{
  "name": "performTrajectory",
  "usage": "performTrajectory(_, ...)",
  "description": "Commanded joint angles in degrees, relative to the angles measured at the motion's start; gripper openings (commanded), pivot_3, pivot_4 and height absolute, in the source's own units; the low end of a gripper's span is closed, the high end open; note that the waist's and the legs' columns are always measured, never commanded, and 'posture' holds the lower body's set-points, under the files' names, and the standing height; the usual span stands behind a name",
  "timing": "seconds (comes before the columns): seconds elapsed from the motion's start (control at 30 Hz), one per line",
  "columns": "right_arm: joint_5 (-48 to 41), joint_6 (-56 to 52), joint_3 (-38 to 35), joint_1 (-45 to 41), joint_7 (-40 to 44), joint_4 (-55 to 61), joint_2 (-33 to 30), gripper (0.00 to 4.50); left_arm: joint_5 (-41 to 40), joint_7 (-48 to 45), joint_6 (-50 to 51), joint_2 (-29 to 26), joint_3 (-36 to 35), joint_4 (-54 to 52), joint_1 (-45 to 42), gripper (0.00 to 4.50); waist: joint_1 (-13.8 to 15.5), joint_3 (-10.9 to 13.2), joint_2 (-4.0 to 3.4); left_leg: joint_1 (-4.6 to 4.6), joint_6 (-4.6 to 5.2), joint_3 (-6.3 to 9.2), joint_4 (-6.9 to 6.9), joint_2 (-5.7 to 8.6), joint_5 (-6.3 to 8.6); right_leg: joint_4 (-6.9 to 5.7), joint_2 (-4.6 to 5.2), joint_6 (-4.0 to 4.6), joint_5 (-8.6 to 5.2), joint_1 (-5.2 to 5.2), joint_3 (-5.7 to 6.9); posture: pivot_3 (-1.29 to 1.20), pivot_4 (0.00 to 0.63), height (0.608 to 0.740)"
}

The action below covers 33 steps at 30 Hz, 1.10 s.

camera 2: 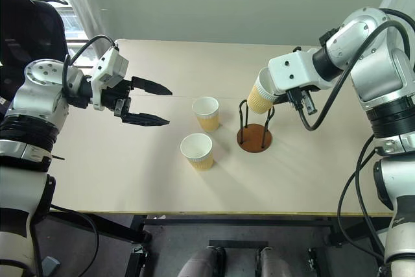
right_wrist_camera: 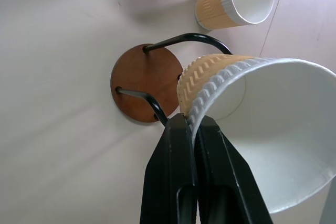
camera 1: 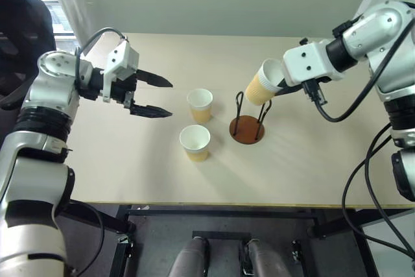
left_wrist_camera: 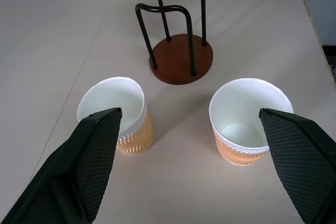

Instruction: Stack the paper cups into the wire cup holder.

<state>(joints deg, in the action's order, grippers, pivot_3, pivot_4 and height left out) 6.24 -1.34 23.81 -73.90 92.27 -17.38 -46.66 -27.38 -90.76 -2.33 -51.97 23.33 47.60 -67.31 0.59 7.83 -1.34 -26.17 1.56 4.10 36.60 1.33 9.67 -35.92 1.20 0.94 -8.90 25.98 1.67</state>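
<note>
Two paper cups [camera 1: 197, 128] on table [camera 1: 130, 167], no print; right claw [right_wrist_camera: 193, 124] pinching third

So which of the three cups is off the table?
The paper cup pinched at its rim by the right gripper, tilted above the wire cup holder; the other two stand upright on the table.
</note>
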Motion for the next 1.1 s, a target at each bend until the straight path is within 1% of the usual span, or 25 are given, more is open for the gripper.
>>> performTrajectory(0.03,0.3,1.3,-0.7,-0.2,0.1,0.7,0.8,0.03,-1.2,-1.7,0.1,-1.5,-1.1,-1.8,-0.4,4.50,-0.1,0.0,0.00,0.00,0.00,0.00,0.00,0.00,-0.01,0.00,0.00,0.00,0.00,0.00,0.00,0.00,0.150,0.740)
performTrajectory(0.53,5.0,10.0,-0.5,-1.2,-0.2,-6.6,2.3,0.03,-1.6,-1.7,1.3,-3.1,-1.4,-3.5,0.4,4.50,-0.1,0.0,0.00,0.01,0.00,0.00,0.01,0.00,-0.01,-0.03,0.00,0.00,0.00,0.00,0.00,0.00,0.150,0.740)
performTrajectory(0.77,5.3,9.9,-0.6,-1.2,0.0,-5.8,2.7,0.03,-1.5,-1.7,0.7,-3.2,-1.2,-2.6,0.4,4.50,0.0,0.0,0.00,0.01,0.00,0.00,0.01,0.00,-0.01,-0.03,0.00,0.00,0.00,0.00,0.00,0.00,0.150,0.740)
performTrajectory(0.87,3.7,7.9,-0.5,-0.9,0.2,-4.0,3.0,0.60,-1.4,-1.7,0.3,-3.2,-1.2,-2.3,0.7,4.50,-0.1,0.0,0.00,0.01,-0.01,0.00,0.01,0.00,-0.01,-0.03,0.00,0.01,0.00,0.00,0.00,0.00,0.150,0.740)
performTrajectory(1.03,2.0,3.0,-2.3,-0.8,-0.5,-1.6,5.4,2.29,-1.3,-1.7,0.2,-3.0,-1.3,-2.2,1.0,4.50,-0.2,0.0,0.00,0.02,-0.01,0.00,0.01,-0.01,-0.01,-0.04,0.00,0.01,0.00,0.00,0.00,0.00,0.150,0.740)
performTrajectory(1.1,0.8,0.4,-3.4,-0.8,-1.4,-0.9,6.4,2.29,-0.9,-1.7,0.7,-2.6,-1.6,-2.0,0.9,4.50,-0.2,0.0,0.00,0.02,-0.02,0.00,0.01,-0.01,-0.01,-0.04,0.00,0.02,0.00,0.01,0.01,0.00,0.150,0.740)
